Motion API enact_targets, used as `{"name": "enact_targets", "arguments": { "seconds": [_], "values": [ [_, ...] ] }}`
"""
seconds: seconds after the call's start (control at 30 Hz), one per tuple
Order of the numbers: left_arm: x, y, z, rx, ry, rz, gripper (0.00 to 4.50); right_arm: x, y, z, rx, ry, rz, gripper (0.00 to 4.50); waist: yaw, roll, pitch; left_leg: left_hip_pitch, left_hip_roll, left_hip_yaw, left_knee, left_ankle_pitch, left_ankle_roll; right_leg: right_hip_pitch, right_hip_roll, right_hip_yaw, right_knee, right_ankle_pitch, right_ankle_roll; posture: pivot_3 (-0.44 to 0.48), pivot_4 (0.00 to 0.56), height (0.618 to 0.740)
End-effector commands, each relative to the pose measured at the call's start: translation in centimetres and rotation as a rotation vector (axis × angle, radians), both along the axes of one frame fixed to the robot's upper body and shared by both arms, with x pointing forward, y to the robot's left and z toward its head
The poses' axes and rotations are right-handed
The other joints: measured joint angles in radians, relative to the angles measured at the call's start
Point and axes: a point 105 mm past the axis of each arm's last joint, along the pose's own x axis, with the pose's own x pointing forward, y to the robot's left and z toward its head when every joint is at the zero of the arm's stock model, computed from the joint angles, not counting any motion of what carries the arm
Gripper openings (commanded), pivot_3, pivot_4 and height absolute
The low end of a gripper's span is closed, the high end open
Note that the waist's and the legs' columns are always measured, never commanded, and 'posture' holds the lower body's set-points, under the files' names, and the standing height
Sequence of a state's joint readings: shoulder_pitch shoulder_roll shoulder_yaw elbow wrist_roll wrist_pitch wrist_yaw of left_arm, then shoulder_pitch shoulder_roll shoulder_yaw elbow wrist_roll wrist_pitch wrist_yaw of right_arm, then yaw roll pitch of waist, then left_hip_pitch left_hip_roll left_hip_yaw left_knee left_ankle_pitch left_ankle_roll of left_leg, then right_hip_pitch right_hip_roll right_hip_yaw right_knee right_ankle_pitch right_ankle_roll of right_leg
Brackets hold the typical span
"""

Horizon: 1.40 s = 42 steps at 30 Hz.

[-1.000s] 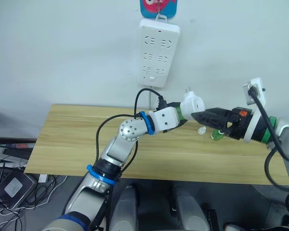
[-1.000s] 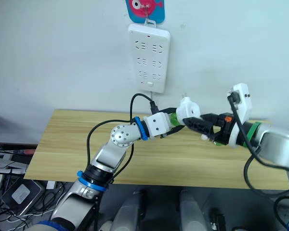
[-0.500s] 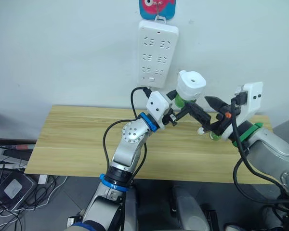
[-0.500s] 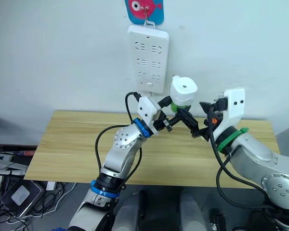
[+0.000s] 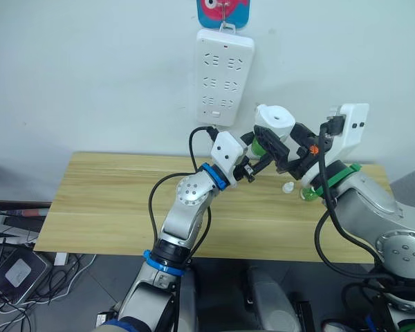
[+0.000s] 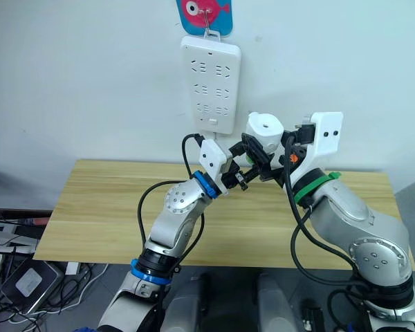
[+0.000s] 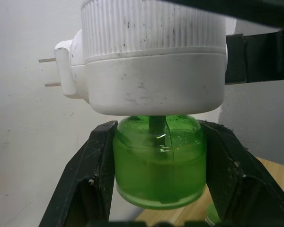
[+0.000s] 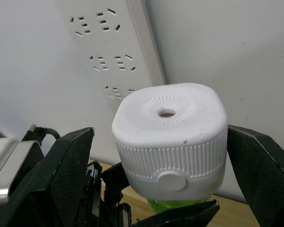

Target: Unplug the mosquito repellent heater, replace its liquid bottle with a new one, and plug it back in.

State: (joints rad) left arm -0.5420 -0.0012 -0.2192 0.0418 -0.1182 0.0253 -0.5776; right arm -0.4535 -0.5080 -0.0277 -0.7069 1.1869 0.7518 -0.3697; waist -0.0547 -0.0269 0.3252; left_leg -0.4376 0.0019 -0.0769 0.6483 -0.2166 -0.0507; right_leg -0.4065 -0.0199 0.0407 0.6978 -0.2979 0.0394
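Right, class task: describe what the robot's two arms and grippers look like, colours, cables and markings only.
Both arms are silver-grey metal with white wrist housings and loose black cables. The left arm has blue rings; the right arm has a green ring. The left gripper and right gripper each have two black fingers.

The scene is lit brightly and evenly from above and in front. Soft shadows are cast on the wall beside the power strip (image 5: 224, 77). Glints are seen on the green bottle (image 7: 160, 158). In the left wrist view, the nearest black fingers (image 7: 80, 182) are slightly blurred.
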Motion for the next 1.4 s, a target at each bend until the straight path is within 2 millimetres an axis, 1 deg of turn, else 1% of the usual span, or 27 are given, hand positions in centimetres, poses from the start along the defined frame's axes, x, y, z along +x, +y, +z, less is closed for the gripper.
{"name": "enact_targets", "arguments": {
  "seconds": [0.03,0.13,0.23,0.3,0.33,0.5,0.57,0.63,0.7,0.73,0.77,0.9,0.97,1.03,1.13,1.2,1.27,1.33,1.4],
  "values": [
    [-1.3,-0.5,1.7,-0.053,-0.049,-0.037,2.26,-0.1,0.0,0.7,-0.006,-0.042,-0.004,4.46,0.000,0.000,0.000,0.000,0.000,0.000,0.000,0.000,0.000,0.000,0.000,0.000,0.000,0.000,0.000,-0.053,0.264,0.740],
    [-1.3,-0.6,1.8,-0.052,-0.049,-0.041,2.26,0.0,0.0,0.6,-0.004,-0.043,-0.003,4.46,0.000,0.000,0.000,0.000,0.000,0.000,0.000,0.000,0.000,0.000,0.000,0.000,0.000,0.000,0.000,-0.053,0.263,0.740],
    [-1.3,-0.7,1.8,-0.048,-0.054,-0.045,2.26,0.0,0.1,0.5,-0.012,-0.043,-0.002,3.87,-0.001,0.000,0.000,0.000,0.000,0.000,0.000,0.000,0.000,0.000,0.000,0.000,0.000,0.000,0.000,-0.053,0.263,0.740],
    [-1.3,-0.7,1.8,-0.049,-0.054,-0.046,2.26,0.1,0.0,0.5,-0.008,-0.045,-0.005,3.18,-0.001,0.000,0.000,0.000,0.000,0.000,0.000,0.000,0.000,0.000,0.000,0.000,0.000,0.000,0.000,-0.053,0.263,0.740],
    [-1.3,-0.7,1.8,-0.049,-0.054,-0.046,2.26,0.1,0.0,0.5,-0.003,-0.048,-0.006,3.07,-0.001,0.000,0.000,0.000,0.000,0.000,0.000,0.000,0.000,0.000,0.000,0.000,0.000,0.000,0.000,-0.053,0.263,0.740],
    [-1.4,-0.7,1.8,-0.053,-0.042,-0.053,2.26,0.0,0.1,0.5,-0.005,-0.054,0.003,3.07,-0.001,0.000,0.000,0.000,0.000,0.000,0.000,0.000,0.000,0.000,0.000,0.000,0.000,0.000,0.000,-0.053,0.263,0.740],
    [-1.5,-0.7,1.8,-0.063,-0.022,-0.068,2.97,0.0,0.1,0.4,-0.006,-0.054,0.001,3.07,-0.001,0.000,0.000,0.000,0.000,0.000,0.000,0.000,0.000,0.000,0.000,0.000,0.000,0.000,0.000,-0.045,0.260,0.740],
    [-1.8,-0.7,1.7,-0.062,-0.008,-0.094,3.55,0.1,-0.1,0.4,-0.008,-0.055,-0.006,3.07,-0.001,0.000,0.000,0.000,0.000,0.000,0.000,0.000,0.000,0.000,0.000,0.000,0.000,0.000,0.000,-0.045,0.260,0.740],
    [-2.0,-0.3,1.8,-0.056,-0.003,-0.097,4.18,0.2,-0.4,0.4,-0.018,-0.063,-0.021,3.06,-0.001,0.000,0.000,0.000,0.000,0.000,0.000,0.000,0.000,0.000,0.000,0.000,0.000,0.000,0.000,-0.045,0.260,0.740],
    [-2.0,-0.1,1.8,-0.053,0.001,-0.098,4.45,0.3,-0.6,0.3,-0.025,-0.066,-0.029,3.06,-0.001,0.001,-0.001,0.000,0.000,0.000,0.000,0.000,0.000,0.000,0.000,0.000,0.000,0.000,0.000,-0.030,0.256,0.740],
    [-2.1,0.3,1.8,-0.049,0.005,-0.098,4.50,0.3,-0.8,0.3,-0.034,-0.069,-0.035,3.06,-0.001,0.000,-0.001,0.000,0.000,0.000,0.000,0.000,0.000,0.000,0.000,0.000,0.000,0.000,0.000,-0.030,0.256,0.740],
    [-3.0,3.8,1.9,-0.008,0.033,-0.109,4.50,0.7,-2.0,-0.2,-0.056,-0.074,-0.084,3.05,0.000,0.001,-0.002,0.001,0.000,0.000,-0.001,0.000,0.000,0.000,0.000,0.000,0.000,0.000,0.000,-0.007,0.247,0.740],
    [-3.0,6.3,2.3,0.019,0.045,-0.091,4.50,0.8,-2.5,-0.2,-0.053,-0.079,-0.107,3.04,-0.001,0.002,-0.002,0.001,0.001,0.000,-0.002,0.000,-0.001,0.000,0.000,0.000,0.000,0.000,0.000,0.008,0.245,0.740],
    [-2.4,8.7,3.4,0.037,0.032,-0.034,4.50,0.9,-2.9,-0.3,-0.054,-0.082,-0.120,3.04,0.001,0.002,-0.003,0.002,0.003,0.000,-0.002,0.001,-0.001,0.000,0.000,0.000,0.001,0.000,0.000,0.018,0.242,0.740],
    [-1.0,11.4,5.0,0.069,-0.018,0.072,4.50,1.0,-3.2,-0.3,-0.054,-0.087,-0.124,3.04,0.009,0.002,-0.004,0.002,0.003,-0.001,-0.002,0.001,-0.001,0.000,0.001,-0.001,0.001,0.000,0.000,0.034,0.238,0.740],
    [0.1,12.8,5.9,0.087,-0.056,0.143,4.50,1.1,-3.2,-0.3,-0.051,-0.090,-0.123,3.04,0.016,0.002,-0.006,0.002,0.002,-0.001,-0.002,0.001,-0.001,0.000,0.001,-0.001,0.001,0.000,0.000,0.042,0.234,0.740],
    [1.4,14.0,6.4,0.100,-0.079,0.209,4.50,1.2,-3.1,-0.3,-0.047,-0.094,-0.120,3.04,0.022,0.002,-0.012,0.002,0.001,0.000,-0.002,0.002,-0.003,0.000,0.001,0.000,0.001,0.000,0.000,0.046,0.233,0.740],
    [2.4,14.5,6.4,0.129,-0.101,0.238,4.50,1.2,-3.0,-0.1,-0.043,-0.099,-0.114,3.03,0.024,0.001,-0.015,0.002,0.000,0.000,-0.002,0.002,-0.003,0.000,0.000,0.000,0.000,0.000,0.000,0.046,0.233,0.740],
    [3.0,14.6,6.3,0.145,-0.113,0.243,4.50,1.2,-2.9,-0.1,-0.044,-0.100,-0.108,3.03,0.024,0.000,-0.017,0.002,0.000,0.000,-0.003,0.002,-0.003,0.000,0.000,0.000,0.000,0.000,0.000,0.042,0.233,0.740]
  ]
}}
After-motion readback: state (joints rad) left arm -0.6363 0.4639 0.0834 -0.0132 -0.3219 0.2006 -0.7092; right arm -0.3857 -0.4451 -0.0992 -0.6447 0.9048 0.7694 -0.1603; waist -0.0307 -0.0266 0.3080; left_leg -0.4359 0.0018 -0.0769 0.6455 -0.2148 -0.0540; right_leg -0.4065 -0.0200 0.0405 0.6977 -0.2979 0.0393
